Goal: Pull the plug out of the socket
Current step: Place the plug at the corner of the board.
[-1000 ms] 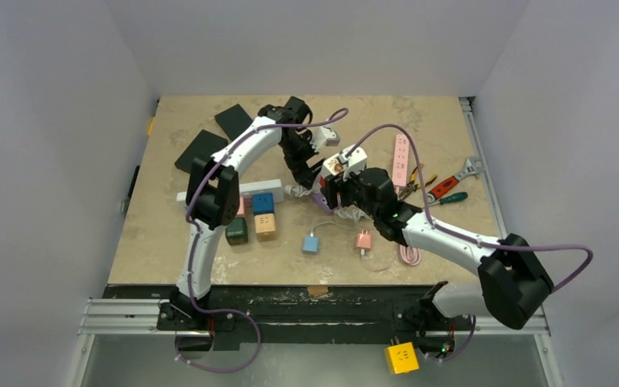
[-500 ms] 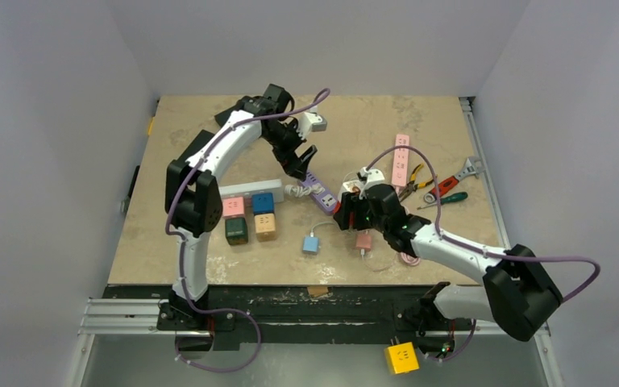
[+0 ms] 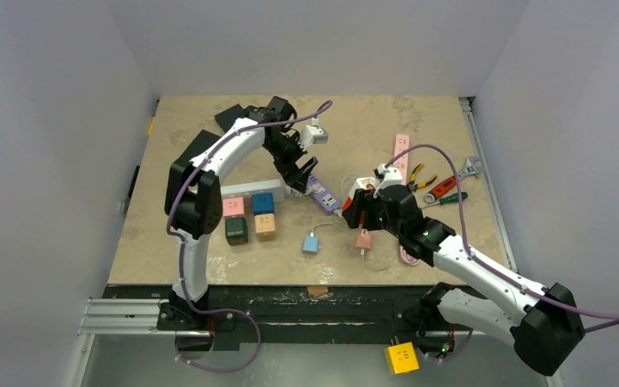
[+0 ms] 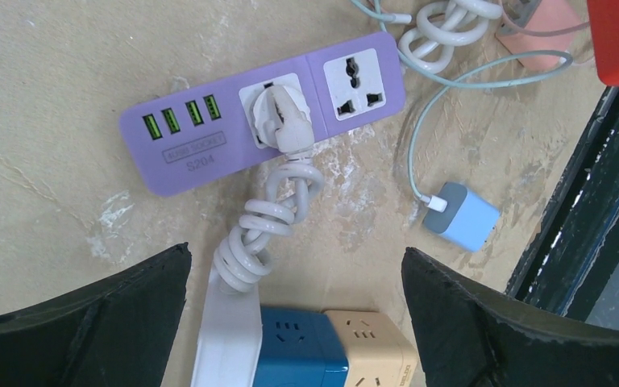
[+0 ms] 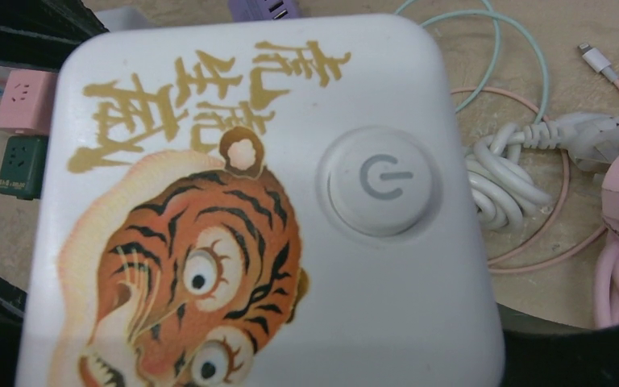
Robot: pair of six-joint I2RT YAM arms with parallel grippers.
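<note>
Beige tabletop [image 4: 64, 64] carries the purple power strip [image 4: 193, 149], with the white plug [image 4: 280, 121] seated in it. Left gripper [image 4: 294, 278] hangs above, fingers spread wide, empty. Right gripper [image 3: 356, 208] clamps a tiger-printed socket cube [image 5: 258, 201].

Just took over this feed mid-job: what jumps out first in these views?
The right wrist view is almost filled by a white tiger-face cube with a round power button, held in the right gripper. Below the open left gripper, a purple power strip lies flat on the table with a white plug seated in one socket. Its coiled cord runs down toward the fingers.
</note>
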